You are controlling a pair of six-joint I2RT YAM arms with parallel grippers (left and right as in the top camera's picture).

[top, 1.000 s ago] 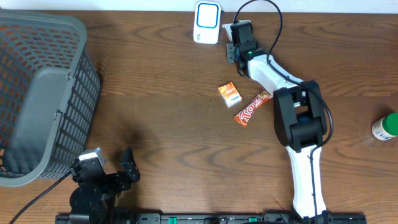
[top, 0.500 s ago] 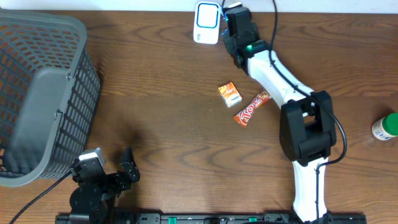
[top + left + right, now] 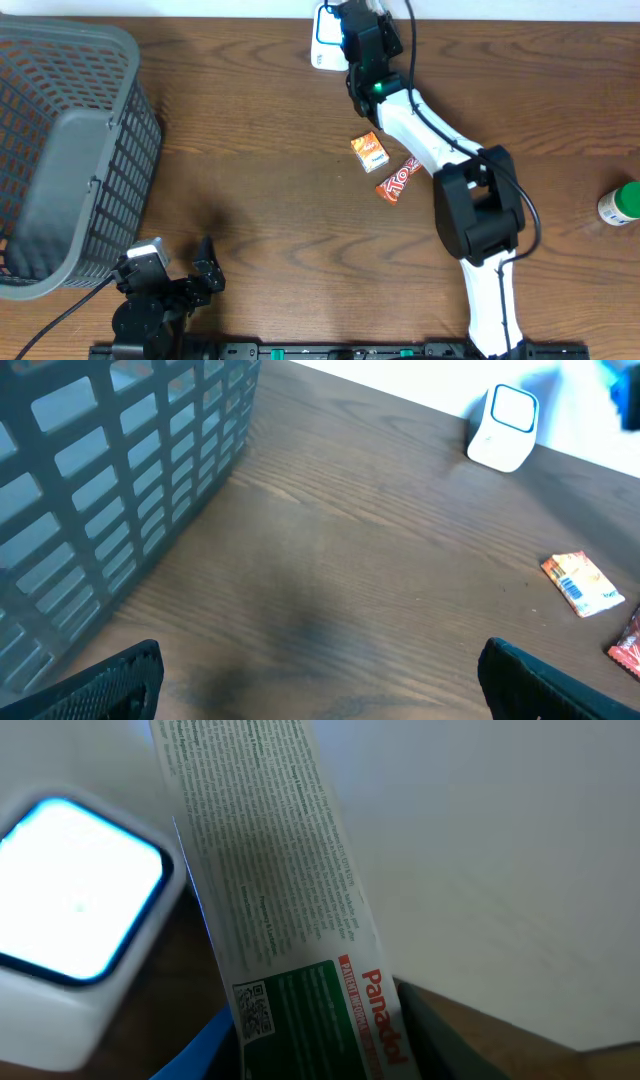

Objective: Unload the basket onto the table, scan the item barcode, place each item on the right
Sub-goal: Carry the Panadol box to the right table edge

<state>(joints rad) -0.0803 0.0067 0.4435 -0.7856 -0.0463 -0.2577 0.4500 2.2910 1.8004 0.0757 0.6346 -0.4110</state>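
Panadol box (image 3: 290,950) of white and green cardboard, clamped in right jaws, just beside white blue-rimmed plastic scanner (image 3: 70,920) to their left. Empty left jaws wide apart. Likely risk: code face angled off window, no read.

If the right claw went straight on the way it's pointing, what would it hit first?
Probably the white wall: the white-and-green Panadol carton in the right claw would touch first, passing beside the white blue-rimmed scanner. Depth is unclear.
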